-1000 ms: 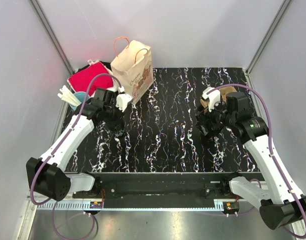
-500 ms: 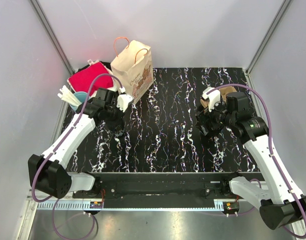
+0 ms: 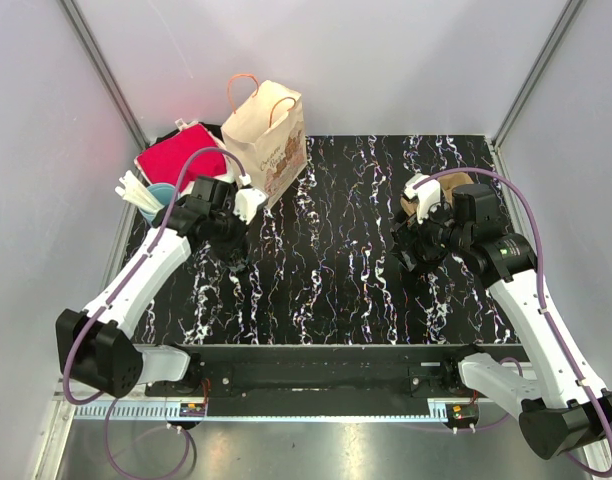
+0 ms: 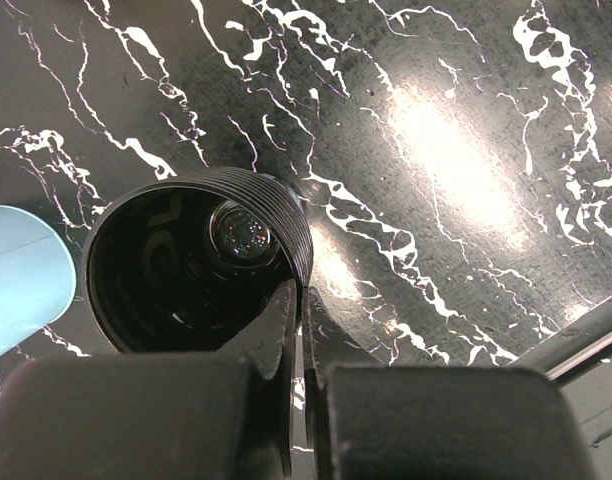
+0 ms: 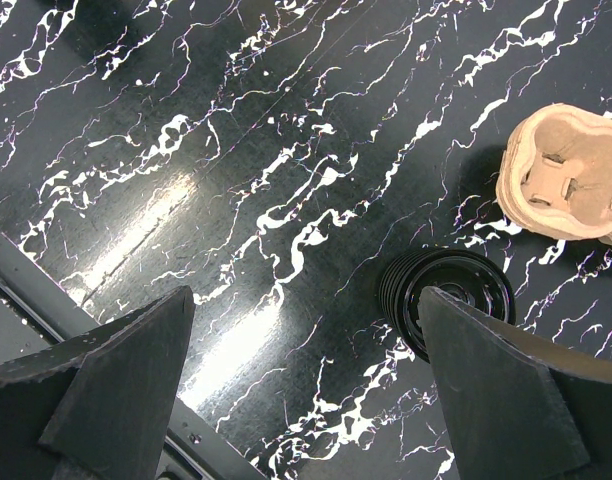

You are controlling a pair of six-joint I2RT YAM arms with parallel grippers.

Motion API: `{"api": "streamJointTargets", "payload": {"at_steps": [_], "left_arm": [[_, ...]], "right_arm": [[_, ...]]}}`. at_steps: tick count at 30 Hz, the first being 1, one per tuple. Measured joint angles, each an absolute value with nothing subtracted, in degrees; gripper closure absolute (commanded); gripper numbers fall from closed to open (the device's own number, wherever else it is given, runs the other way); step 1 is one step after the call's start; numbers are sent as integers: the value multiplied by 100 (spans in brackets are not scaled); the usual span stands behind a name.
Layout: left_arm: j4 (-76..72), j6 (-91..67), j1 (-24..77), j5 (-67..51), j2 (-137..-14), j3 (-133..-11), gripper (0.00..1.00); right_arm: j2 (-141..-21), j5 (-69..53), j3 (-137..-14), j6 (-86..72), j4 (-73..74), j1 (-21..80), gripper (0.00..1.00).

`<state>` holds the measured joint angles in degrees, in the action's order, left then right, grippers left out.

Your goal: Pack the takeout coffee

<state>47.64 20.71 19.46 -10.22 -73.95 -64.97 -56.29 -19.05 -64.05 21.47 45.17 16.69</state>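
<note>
Packing looks barely started. The left end effector [image 4: 295, 300] is clamped on the rim of an empty black cup [image 4: 176, 262], on the table [image 4: 466, 150] just in front of the paper bag [image 3: 269, 140]. The right end effector [image 5: 306, 295] gapes wide above a stack of black lids and the cardboard carrier [image 5: 566, 170], well right of the bag.

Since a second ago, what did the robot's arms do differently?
The left fingers pinched shut on the rim of the black cup, one inside the cup and one outside. The left arm hardly moved. The right fingers stayed wide open, and the paper bag stayed where it was.
</note>
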Motion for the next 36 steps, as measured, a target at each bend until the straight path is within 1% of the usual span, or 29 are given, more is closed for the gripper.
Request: {"api": "streamJointTargets", "payload": {"at_steps": [11,21,27,36], "left_arm": [[4539,2069,1946,-895,-6665,-6412,100],[4482,2071,1946,-834,-6624,-6412,100],[4410,2078,1953,-827,-6252,-6412,100],[4320,2392,2231,-521,-5822,-6482,100]], "right_arm": [[-5629,-1907,-6405,2147,4517,1671,0],[-5629,-1905,-6405,2145,4517,1669,0],[-5629,-1905,-6405,2145,4515,1669,0],[-5629,-1885,-6405,2145,4504,1669,0]]}}
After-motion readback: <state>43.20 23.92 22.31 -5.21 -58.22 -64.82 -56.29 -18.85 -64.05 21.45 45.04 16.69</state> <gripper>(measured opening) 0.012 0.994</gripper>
